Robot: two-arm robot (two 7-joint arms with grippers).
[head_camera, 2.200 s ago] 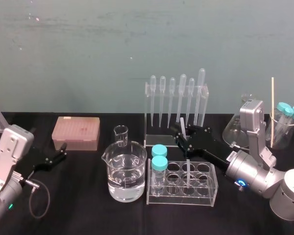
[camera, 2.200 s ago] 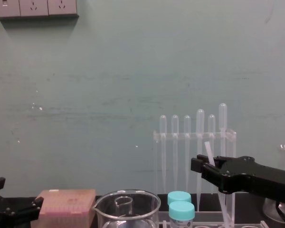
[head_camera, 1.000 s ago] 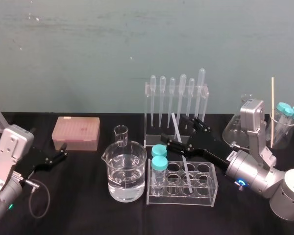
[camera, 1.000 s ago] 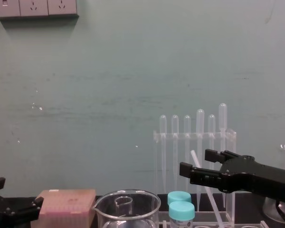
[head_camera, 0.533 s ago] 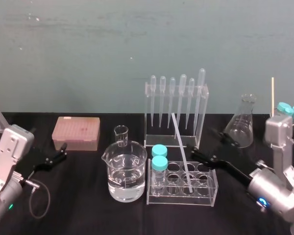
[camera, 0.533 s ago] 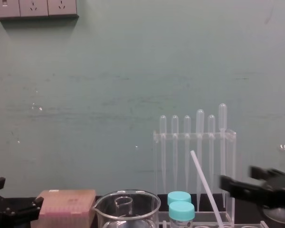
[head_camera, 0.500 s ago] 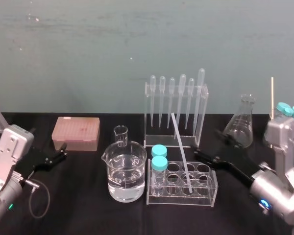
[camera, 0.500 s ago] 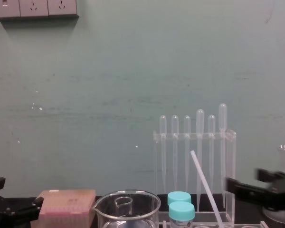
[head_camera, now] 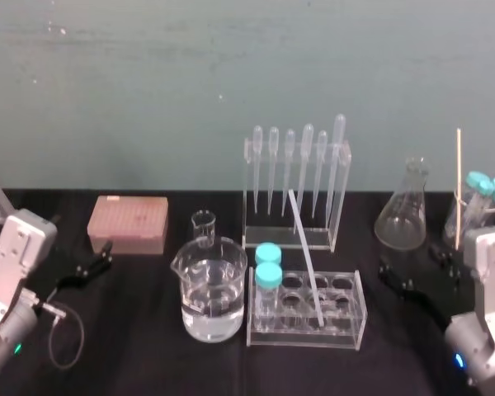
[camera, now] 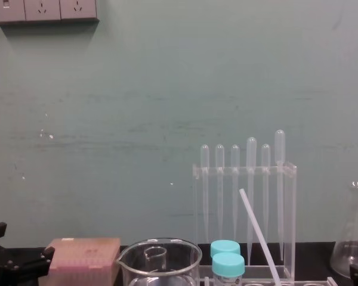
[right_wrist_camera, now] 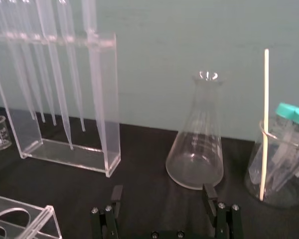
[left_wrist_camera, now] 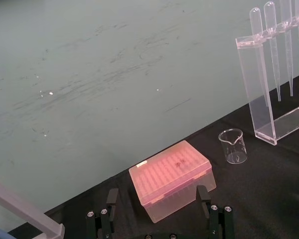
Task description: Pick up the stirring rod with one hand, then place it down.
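With the stirring rod (head_camera: 305, 254) leaning in the tube rack (head_camera: 346, 334) and the right gripper (right_wrist_camera: 163, 198) spread empty near the flask (right_wrist_camera: 195, 159), placing looks done; only parking is left, the left gripper (left_wrist_camera: 158, 196) idle and open by the pink box (left_wrist_camera: 172, 177).

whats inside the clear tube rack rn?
In the tube rack: two teal-capped tubes in the left wells, the stirring rod leaning in a middle well. Other wells look empty. Where its tip rests can't be seen.

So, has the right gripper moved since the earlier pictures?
Yes. The right gripper has pulled back to the robot's right, away from the tube rack, and sits open near the flask, leaving the stirring rod behind.
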